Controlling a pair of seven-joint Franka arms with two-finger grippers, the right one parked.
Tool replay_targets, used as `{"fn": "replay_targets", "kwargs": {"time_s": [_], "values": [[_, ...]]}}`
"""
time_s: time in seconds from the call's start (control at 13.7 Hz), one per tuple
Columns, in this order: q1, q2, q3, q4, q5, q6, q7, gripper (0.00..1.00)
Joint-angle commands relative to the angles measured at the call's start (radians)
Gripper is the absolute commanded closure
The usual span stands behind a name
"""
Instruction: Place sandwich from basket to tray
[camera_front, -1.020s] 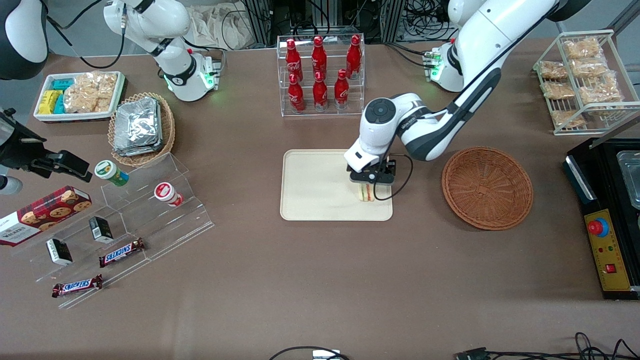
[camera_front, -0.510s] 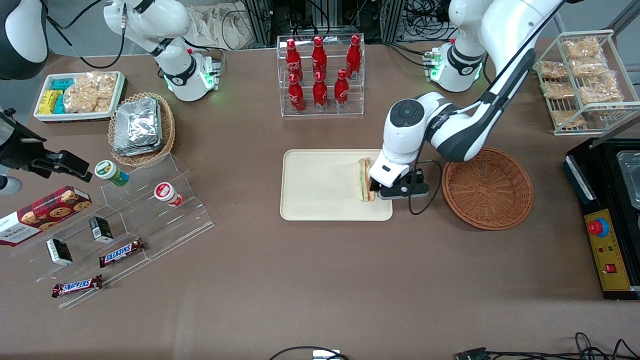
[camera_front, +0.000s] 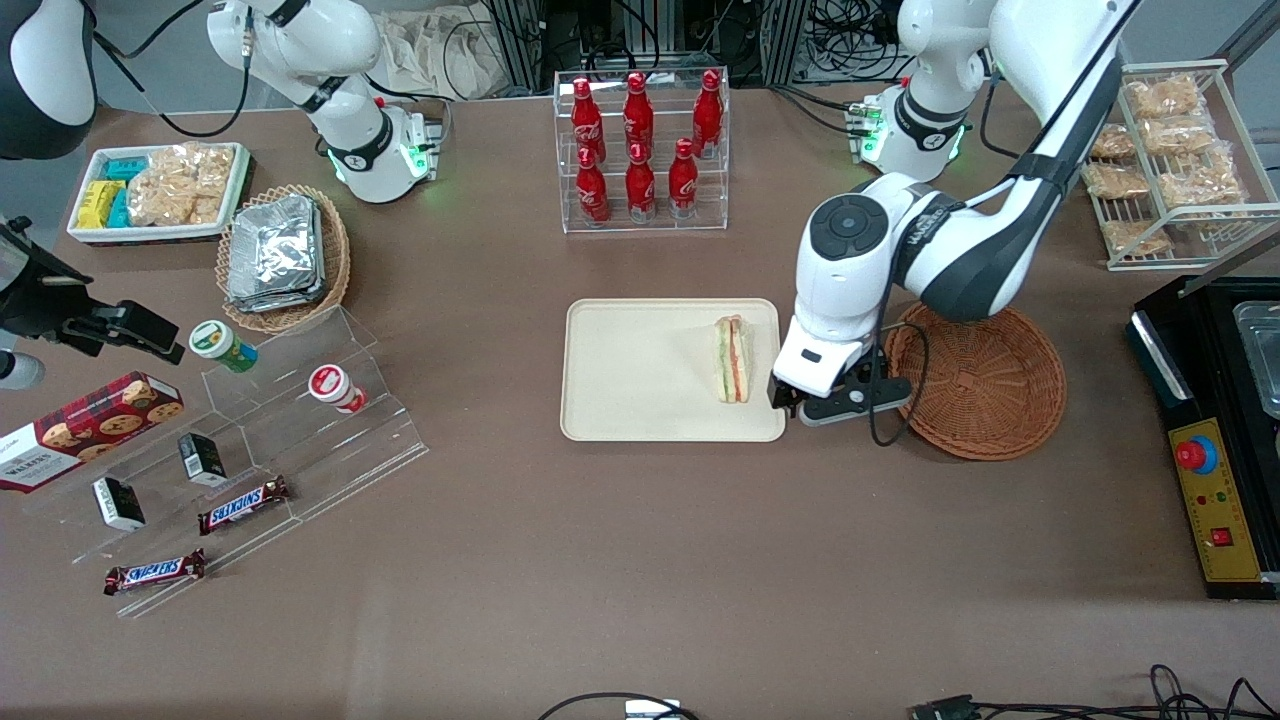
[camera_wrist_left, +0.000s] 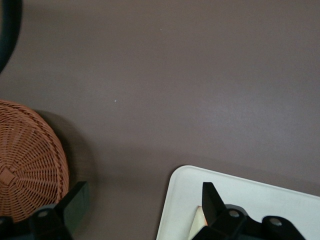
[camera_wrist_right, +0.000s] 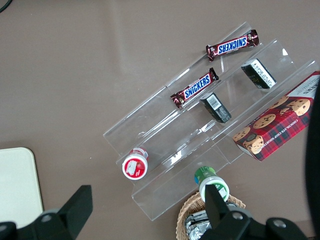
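Observation:
The sandwich (camera_front: 733, 360), a pale wedge with green, orange and red layers, stands on the cream tray (camera_front: 630, 370) close to its edge toward the working arm's end. My gripper (camera_front: 840, 403) hangs open over the bare table between the tray and the reddish-brown wicker basket (camera_front: 975, 375), holding nothing. In the left wrist view the gripper (camera_wrist_left: 142, 210) has wide-apart fingers (camera_wrist_left: 212, 205) over brown tabletop. One finger partly covers a sliver of the sandwich (camera_wrist_left: 198, 225) at the tray (camera_wrist_left: 250, 197) corner. The basket (camera_wrist_left: 25, 160) has nothing in it.
A clear rack of red bottles (camera_front: 640, 150) stands farther from the front camera than the tray. Clear display steps (camera_front: 270, 430), a tan basket of foil packs (camera_front: 283, 255) and a white bin (camera_front: 160, 190) lie toward the parked arm's end. A wire rack (camera_front: 1170, 160) and black machine (camera_front: 1215, 430) flank the basket.
The gripper let go of the sandwich, rose and moved off the tray toward the basket. The sandwich stays standing on the tray.

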Motion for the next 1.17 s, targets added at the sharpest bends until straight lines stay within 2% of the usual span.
{"fn": "replay_targets", "kwargs": {"time_s": [0.0,0.07,0.36,0.58,0.8,0.95,1.09], "values": [[0.004,-0.044,0.066,0.031,-0.099,-0.025,0.11,0.0],[0.004,-0.067,0.083,0.036,-0.155,-0.029,0.16,0.0],[0.002,-0.146,0.181,0.034,-0.298,-0.079,0.343,0.0],[0.002,-0.202,0.246,0.034,-0.378,-0.132,0.463,0.0],[-0.019,-0.279,0.365,0.034,-0.487,-0.193,0.613,0.0],[-0.08,-0.325,0.475,0.034,-0.53,-0.25,0.707,0.0],[-0.111,-0.36,0.528,0.036,-0.533,-0.302,0.751,0.0]]}}
